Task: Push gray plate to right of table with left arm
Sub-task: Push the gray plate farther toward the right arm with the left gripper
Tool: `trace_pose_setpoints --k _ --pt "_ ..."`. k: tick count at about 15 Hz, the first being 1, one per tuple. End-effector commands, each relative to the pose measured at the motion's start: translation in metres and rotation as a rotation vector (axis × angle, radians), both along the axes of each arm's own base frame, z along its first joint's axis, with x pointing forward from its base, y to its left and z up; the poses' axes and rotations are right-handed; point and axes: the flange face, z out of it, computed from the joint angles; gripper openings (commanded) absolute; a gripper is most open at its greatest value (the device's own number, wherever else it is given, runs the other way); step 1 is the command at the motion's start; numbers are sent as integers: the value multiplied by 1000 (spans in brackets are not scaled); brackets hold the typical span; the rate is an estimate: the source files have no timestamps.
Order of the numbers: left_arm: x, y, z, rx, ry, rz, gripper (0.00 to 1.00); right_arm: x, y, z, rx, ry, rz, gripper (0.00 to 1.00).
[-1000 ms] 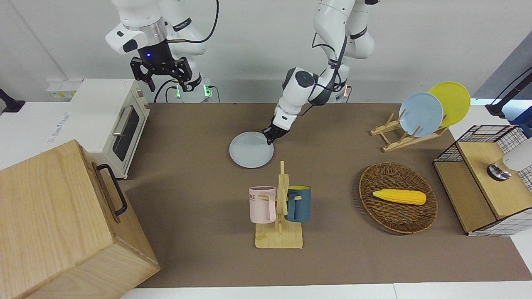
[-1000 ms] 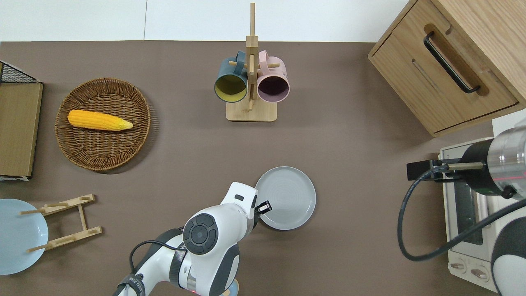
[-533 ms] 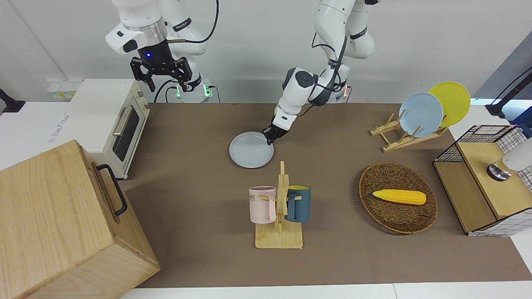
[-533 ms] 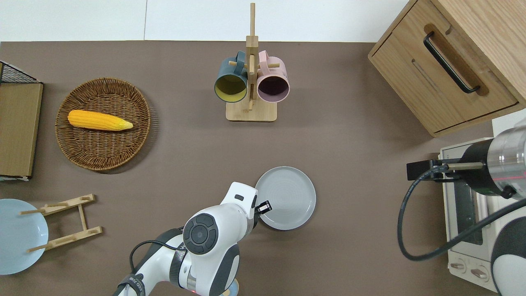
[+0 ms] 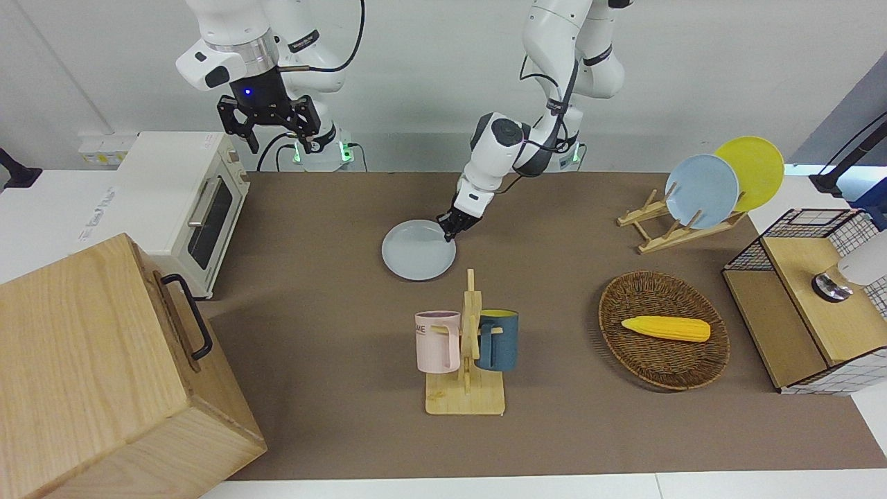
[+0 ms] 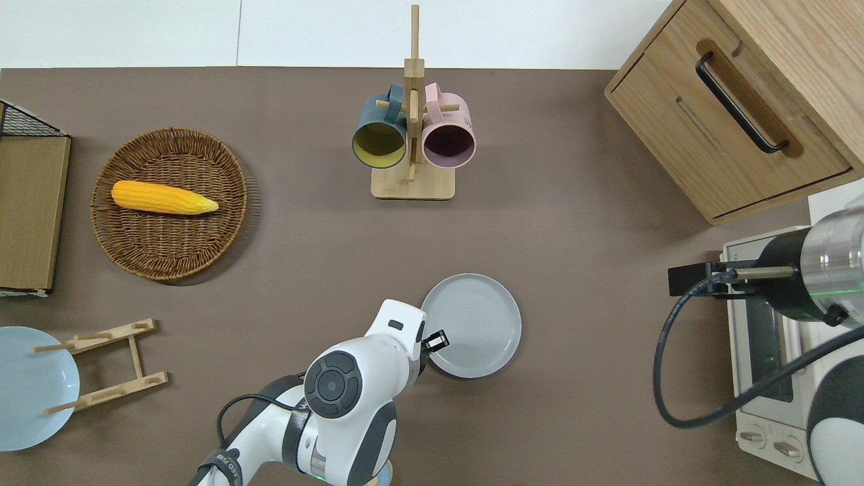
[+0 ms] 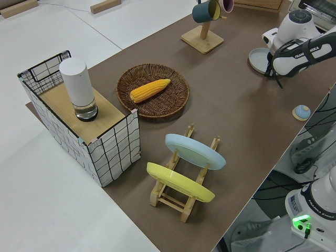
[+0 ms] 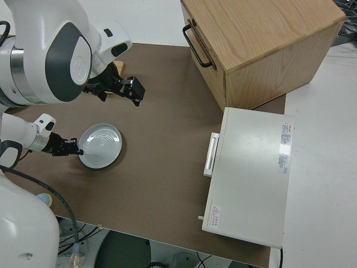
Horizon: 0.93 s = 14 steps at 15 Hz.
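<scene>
- The left gripper (image 6: pixel 435 339) sits low against the rim of the gray plate (image 6: pixel 472 324), on the edge toward the left arm's end; its fingers are closed.
- The plate lies flat mid-table (image 6: pixel 580 223), nearer the robots than the mug rack (image 6: pixel 412 135).
- To push well, I'd keep the fingertips low and drive through the plate's centre, so it slides straight rather than spinning off.
- The wrist hides the contact point from above.
- The right arm is parked, its gripper (image 5: pixel 267 114) spread open.
</scene>
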Motion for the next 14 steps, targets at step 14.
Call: trace_pose_setpoints --k 14 --pt "-16 -67 -26 -46 33 -46 68 -8 -1 -1 9 5 -24 996"
